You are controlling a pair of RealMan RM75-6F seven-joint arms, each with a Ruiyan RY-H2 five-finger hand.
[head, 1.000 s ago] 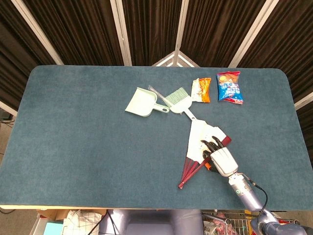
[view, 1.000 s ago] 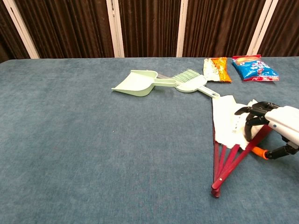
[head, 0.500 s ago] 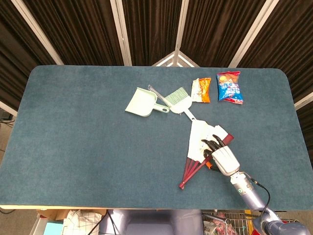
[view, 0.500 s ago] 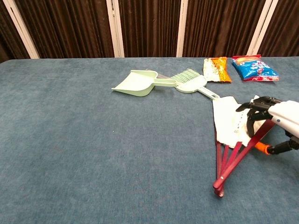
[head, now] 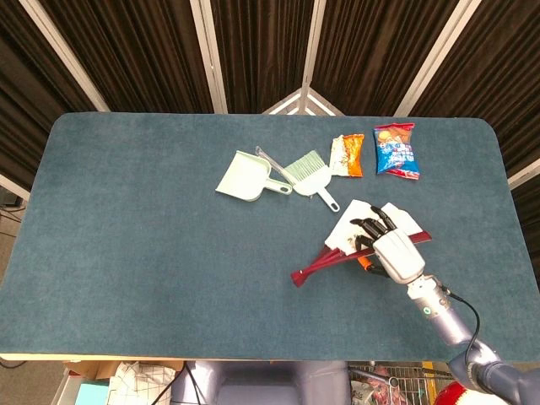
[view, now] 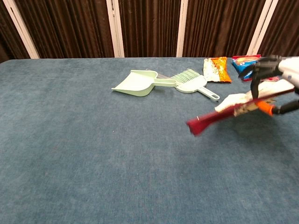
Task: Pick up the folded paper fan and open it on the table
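right hand: the right hand gripped the paper fan, fingers curled over its ribs.
left hand: not seen in either view.
fan: clear of the table, held near the right edge, pivot end pointing left.
change: a second earlier it lay partly spread on the cloth; it had since been raised and swung sideways, ribs drawn closer.
meaning: pick-up looked done; opening remained.
nearby: brush just beyond.
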